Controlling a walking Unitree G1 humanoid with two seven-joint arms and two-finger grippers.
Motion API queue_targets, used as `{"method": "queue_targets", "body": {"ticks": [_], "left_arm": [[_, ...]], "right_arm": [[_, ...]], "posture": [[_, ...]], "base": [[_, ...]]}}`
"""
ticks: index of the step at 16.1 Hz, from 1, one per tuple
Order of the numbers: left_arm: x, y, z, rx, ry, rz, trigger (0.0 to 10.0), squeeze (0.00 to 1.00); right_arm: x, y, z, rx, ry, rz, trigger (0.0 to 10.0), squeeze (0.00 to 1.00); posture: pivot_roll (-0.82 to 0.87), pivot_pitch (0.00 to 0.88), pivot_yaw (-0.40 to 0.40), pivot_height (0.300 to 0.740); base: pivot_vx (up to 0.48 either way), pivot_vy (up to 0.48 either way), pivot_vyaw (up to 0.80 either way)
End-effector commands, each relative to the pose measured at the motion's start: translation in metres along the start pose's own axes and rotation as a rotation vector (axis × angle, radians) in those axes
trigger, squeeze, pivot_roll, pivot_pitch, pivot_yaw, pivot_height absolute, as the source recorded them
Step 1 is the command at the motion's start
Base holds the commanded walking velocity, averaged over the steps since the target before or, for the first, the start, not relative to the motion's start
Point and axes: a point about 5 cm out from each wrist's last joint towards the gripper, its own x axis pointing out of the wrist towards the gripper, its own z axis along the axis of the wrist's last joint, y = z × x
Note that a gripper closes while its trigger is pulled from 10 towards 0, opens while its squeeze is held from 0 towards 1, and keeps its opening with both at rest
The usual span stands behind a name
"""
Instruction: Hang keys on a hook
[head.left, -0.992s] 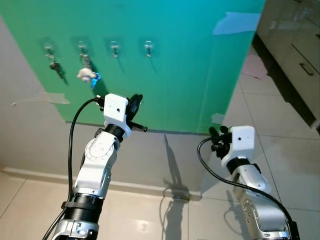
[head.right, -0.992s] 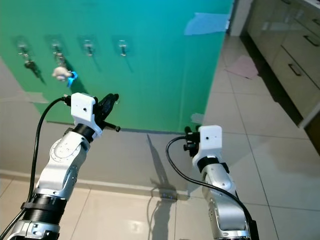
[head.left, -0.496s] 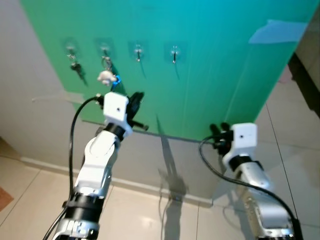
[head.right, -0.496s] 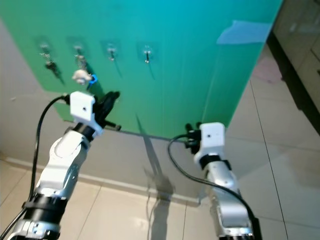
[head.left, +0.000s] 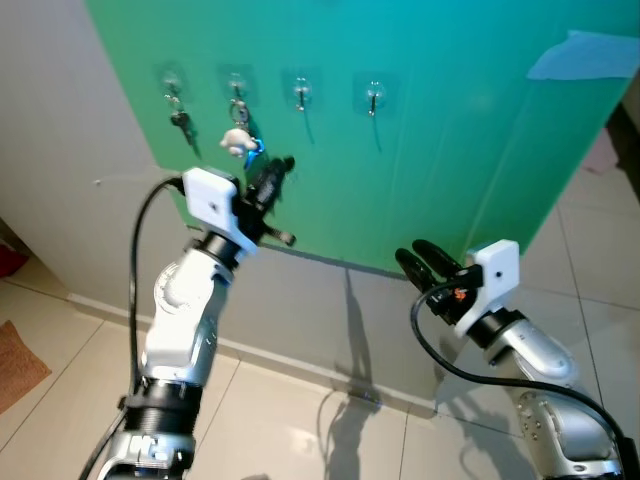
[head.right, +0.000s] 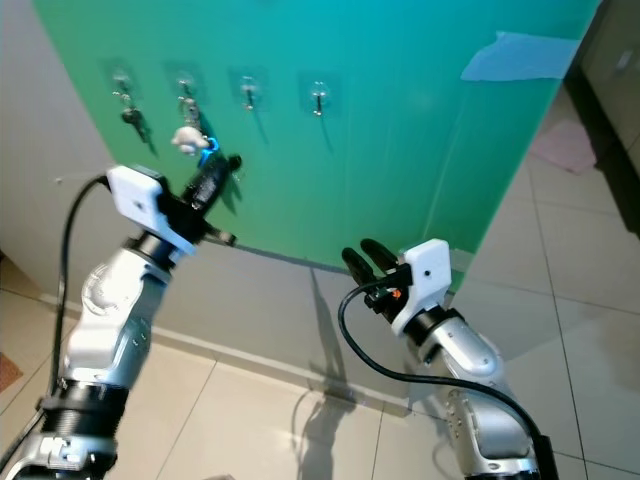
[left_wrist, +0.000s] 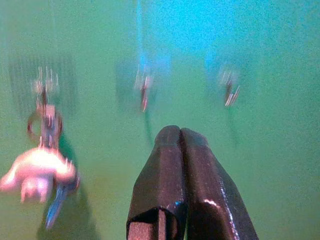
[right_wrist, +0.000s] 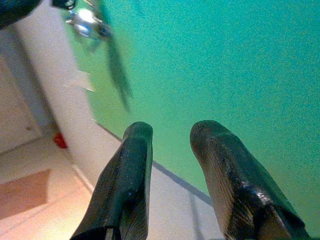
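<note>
My left gripper (head.left: 282, 166) is raised toward the green board (head.left: 450, 140), fingers pressed together with nothing visible between them, just below and beside the keys with the white charm (head.left: 237, 141). Those keys hang from the second hook (head.left: 237, 88), as they did a second ago. What has changed is my viewpoint: the board sits closer and more central. The right gripper (head.left: 418, 262) has swung up, fingers parted and empty. I judge the hanging still under way; two hooks remain bare.
</note>
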Motion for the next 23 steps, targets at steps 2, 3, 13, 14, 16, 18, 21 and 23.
{"method": "queue_targets", "body": {"ticks": [2,3,13,14,16,18,21,23], "left_arm": [[0.02,0.011,0.019,-0.094,-0.096,-0.024,10.0,0.0],[0.027,0.016,0.024,-0.157,-0.121,-0.049,10.0,0.0],[0.079,0.035,0.03,-0.578,-0.079,-0.284,10.0,0.0],[0.082,0.034,0.029,-0.6,-0.059,-0.301,10.0,0.0],[0.091,0.031,0.027,-0.668,-0.024,-0.332,10.0,0.0],[0.096,0.025,0.027,-0.681,-0.005,-0.369,10.0,0.0],[0.1,0.016,0.018,-0.621,0.073,-0.376,10.0,0.0],[0.102,0.014,0.016,-0.608,0.082,-0.358,10.0,0.0]], "right_arm": [[0.008,0.005,0.007,-0.014,-0.024,0.078,10.0,0.0],[0.012,0.007,0.009,-0.006,-0.034,0.097,10.0,0.0],[0.029,0.026,0.012,-0.049,-0.081,0.083,10.0,0.0],[0.029,0.027,0.013,-0.052,-0.086,0.079,10.0,0.0],[0.029,0.031,0.015,-0.064,-0.111,0.048,10.0,0.0],[0.026,0.032,0.016,-0.066,-0.112,0.034,10.0,0.0],[0.023,0.03,0.016,-0.093,-0.105,0.002,10.0,0.0],[0.025,0.031,0.019,-0.116,-0.103,-0.008,10.0,0.0]], "posture": [[-0.09,0.0,0.047,0.74],[-0.09,0.0,0.042,0.74],[-0.09,0.0,0.087,0.74],[-0.09,0.0,0.091,0.74],[-0.12,0.0,0.117,0.74],[-0.14,0.0,0.134,0.74],[-0.16,0.0,0.153,0.74],[-0.17,0.0,0.166,0.74]], "base": [[0.0,0.0,0.0],[0.0,0.0,0.0],[0.0,0.0,0.0],[0.0,0.0,0.0],[0.0,0.0,0.0],[0.0,0.0,0.0],[0.0,0.0,0.0],[0.0,0.0,0.0]]}}
